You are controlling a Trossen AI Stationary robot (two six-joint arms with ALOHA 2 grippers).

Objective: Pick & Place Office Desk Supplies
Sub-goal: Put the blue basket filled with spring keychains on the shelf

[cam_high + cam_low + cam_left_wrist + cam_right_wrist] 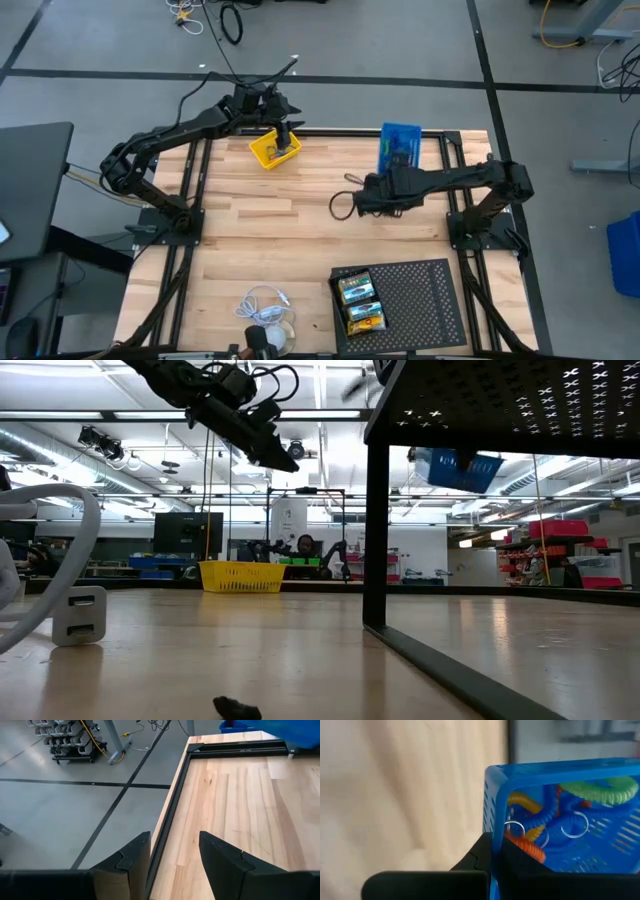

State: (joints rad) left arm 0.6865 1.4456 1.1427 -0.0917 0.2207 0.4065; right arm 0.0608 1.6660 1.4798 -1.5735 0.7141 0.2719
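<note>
Right gripper point(495, 851) is pinching the wall of a blue basket point(400, 145) and holding it off the table point(300, 215).
Only its wrist view is showing the basket's load: green point(600, 790), orange point(527, 849), yellow point(522, 801) and blue point(545, 817) coiled bands plus metal rings point(575, 825). Overhead, the left gripper point(283, 138) is hovering over a yellow basket point(268, 152) near the far edge, fingers point(132, 862) parted and empty, while crayon boxes point(360, 303) are lying on the black perforated stand point(425, 300). Low down, the blue basket is hanging in the air.
</note>
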